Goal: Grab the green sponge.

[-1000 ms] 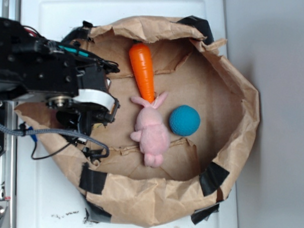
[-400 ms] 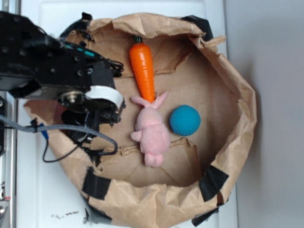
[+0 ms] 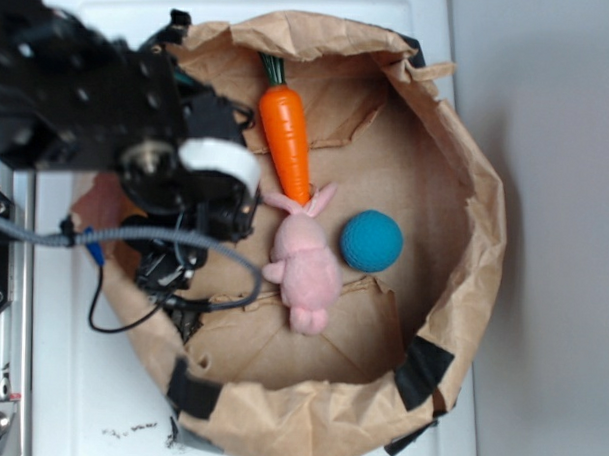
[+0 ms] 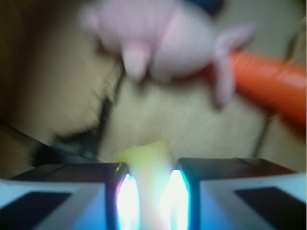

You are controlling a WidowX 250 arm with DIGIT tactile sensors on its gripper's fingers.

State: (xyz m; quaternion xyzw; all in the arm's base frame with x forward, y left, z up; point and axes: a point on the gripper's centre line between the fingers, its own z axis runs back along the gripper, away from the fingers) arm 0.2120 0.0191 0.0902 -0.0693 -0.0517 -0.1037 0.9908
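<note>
Sponge (image 4: 146, 165) blurred between end effector (image 4: 149, 191) fingers.

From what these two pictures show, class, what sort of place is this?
Probably a robot test bench, not a home: a crumpled brown paper bag on a white tabletop holds an orange toy carrot and pink plush rabbit.

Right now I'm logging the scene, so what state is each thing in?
green sponge: pinched between the jaws, yellow foam showing
gripper: shut on the sponge
carrot: lying flat, tip against the bunny
pink bunny: lying flat
teal ball: resting free
paper bag: open, rim rolled down
</note>
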